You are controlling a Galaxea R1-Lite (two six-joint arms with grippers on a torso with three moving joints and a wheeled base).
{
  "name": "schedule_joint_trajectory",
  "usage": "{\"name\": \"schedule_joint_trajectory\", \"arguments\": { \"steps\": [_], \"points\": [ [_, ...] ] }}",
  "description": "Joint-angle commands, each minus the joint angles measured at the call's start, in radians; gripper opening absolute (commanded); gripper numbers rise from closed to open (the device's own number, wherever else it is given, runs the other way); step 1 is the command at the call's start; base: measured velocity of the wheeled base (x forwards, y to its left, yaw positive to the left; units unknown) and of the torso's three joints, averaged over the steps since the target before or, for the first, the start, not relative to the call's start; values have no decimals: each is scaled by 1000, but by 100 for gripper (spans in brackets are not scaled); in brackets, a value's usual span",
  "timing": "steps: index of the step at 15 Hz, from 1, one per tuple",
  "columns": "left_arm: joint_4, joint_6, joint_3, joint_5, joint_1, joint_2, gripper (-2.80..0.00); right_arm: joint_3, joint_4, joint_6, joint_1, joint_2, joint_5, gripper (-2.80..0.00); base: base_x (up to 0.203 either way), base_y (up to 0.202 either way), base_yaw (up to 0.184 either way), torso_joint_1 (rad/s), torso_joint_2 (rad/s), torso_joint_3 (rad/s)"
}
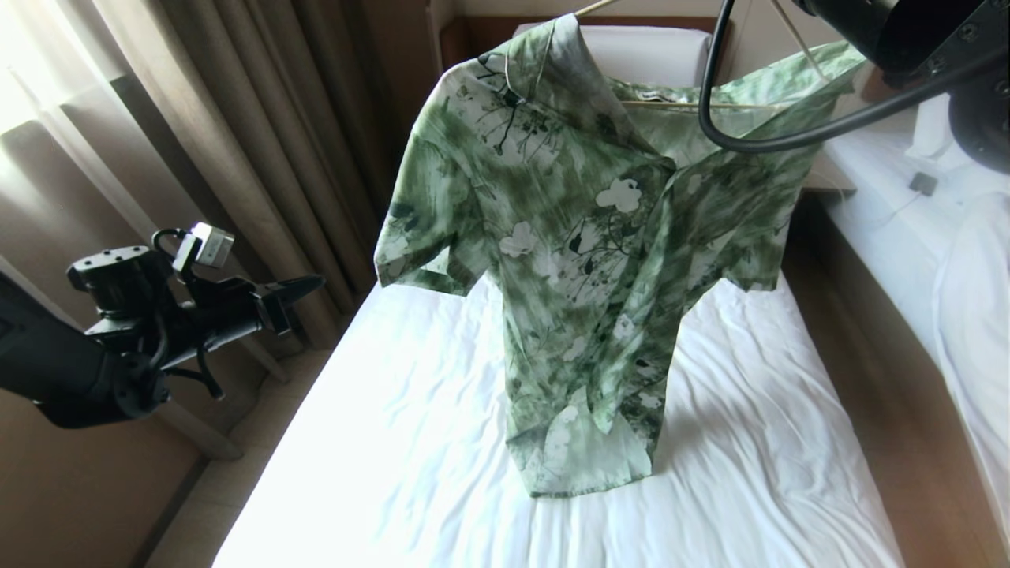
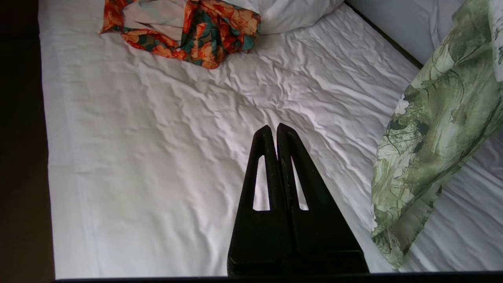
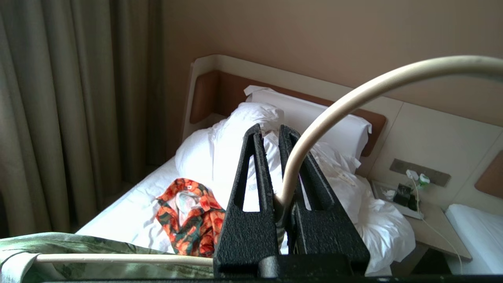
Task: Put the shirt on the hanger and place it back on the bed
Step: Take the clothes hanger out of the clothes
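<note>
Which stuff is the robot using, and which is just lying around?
Using: pale green flowered shirt, cream wire hanger, white-sheeted bed, right gripper.
Lying around: orange floral garment, white pillow, beige curtains.

One shirt on one hanger, two beds (one orange floral garment), two grippers.

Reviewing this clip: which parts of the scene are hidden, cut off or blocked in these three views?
- Head view: the cream wire hanger lies mostly under the pale green flower-print shirt; its hook is cut off by the top edge.
- Head view: the right gripper is outside the frame; only the right wrist view shows it, shut on the hanger's neck.
- Left wrist view: the shirt is cut off by the right edge.
- Head view: the shirt hides the orange floral garment.
</note>
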Motion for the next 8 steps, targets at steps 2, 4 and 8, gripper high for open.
{"name": "schedule_joint_trajectory", "arguments": {
  "steps": [2, 4, 8],
  "points": [
    [-6, -65, 7, 39, -50, -35, -280, 4, 18, -2, -9, 30, -41, -280, 0, 0, 0, 0, 0, 0],
    [-6, -190, 5, 118, -115, -84, -280, 5, 59, 4, -28, 75, -69, -280, 0, 0, 0, 0, 0, 0],
    [50, -268, 68, 214, -305, -259, -280, 3, 107, 13, -28, 130, -71, -280, 0, 0, 0, 0, 0, 0]
  ]
}}
